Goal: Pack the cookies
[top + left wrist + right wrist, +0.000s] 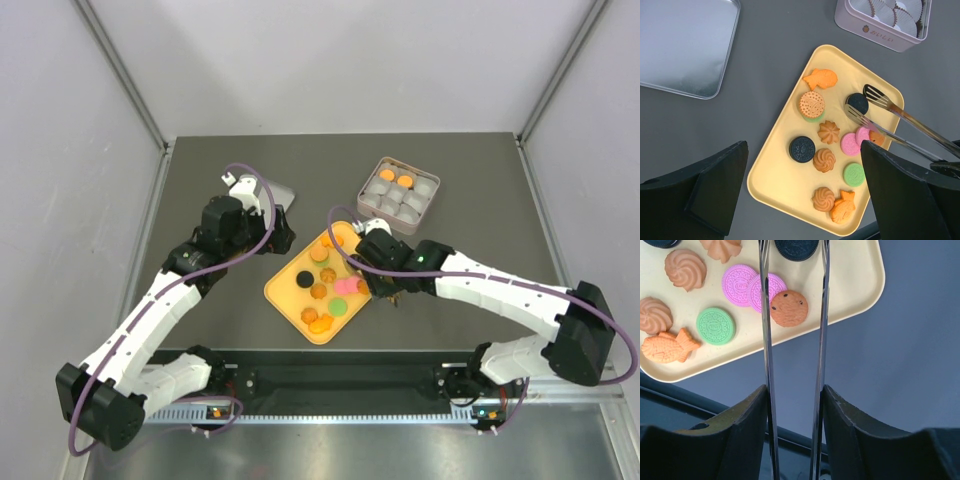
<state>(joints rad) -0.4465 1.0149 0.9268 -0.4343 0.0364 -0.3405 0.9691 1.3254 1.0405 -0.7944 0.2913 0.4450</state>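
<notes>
On a dark matte table point(200, 160), toy cookies point(829, 132) (ridged discs, swirls and fish in orange, black, pink, green) are lying on a smooth yellow tray point(771, 182). The right gripper point(794, 395) is clenching slotted metal tongs point(880, 98), tips parted; the left gripper point(802, 147) is gaping wide.

The whole worktop point(300, 165) is taken from high above and behind the arm bases point(195, 375). The yellow tray point(777, 175) is looked down on from mid height by the left wrist view, and very closely, along the tongs point(765, 340), by the right. Tray and cookies point(812, 104) are shared by all three.
</notes>
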